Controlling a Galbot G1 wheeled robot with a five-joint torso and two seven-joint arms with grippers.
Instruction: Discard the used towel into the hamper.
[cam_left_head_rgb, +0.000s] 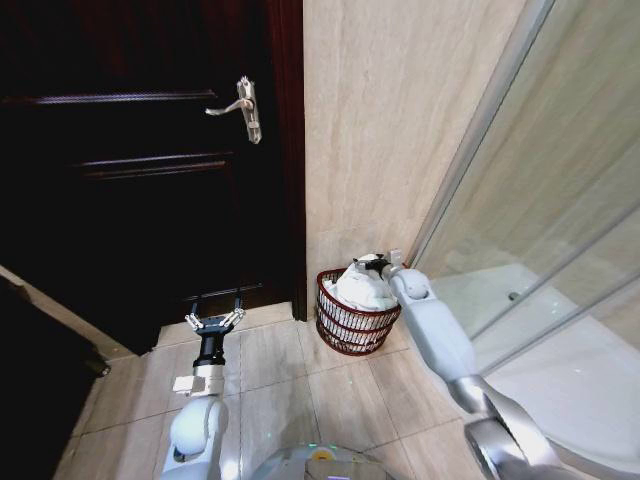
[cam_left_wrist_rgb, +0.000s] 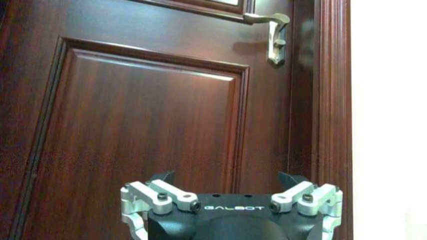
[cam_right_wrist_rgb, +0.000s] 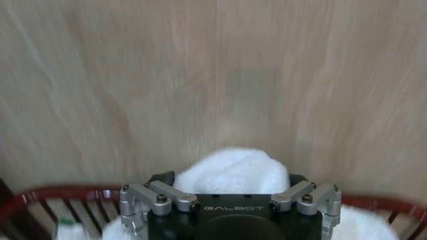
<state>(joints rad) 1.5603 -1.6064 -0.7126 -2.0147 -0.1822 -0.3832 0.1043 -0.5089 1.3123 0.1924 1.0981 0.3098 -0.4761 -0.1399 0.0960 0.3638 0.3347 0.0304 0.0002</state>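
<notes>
Presently the white towel (cam_left_head_rgb: 362, 288) heaps above the hamper (cam_left_head_rgb: 352, 330) rim at one o'clock, right gripper (cam_left_head_rgb: 372, 264) at its top, jaws open; careless withdrawal could drag it out; left gripper (cam_left_head_rgb: 215, 322) idles spread, eleven o'clock.

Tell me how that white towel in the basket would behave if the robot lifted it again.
The towel looks soft and bunched, heaped above the hamper rim, so it would probably droop and unfold. It seems fluffy, likely light for its bulk. The right pincer sits at its top; pinched there, the rest would likely dangle.
</notes>
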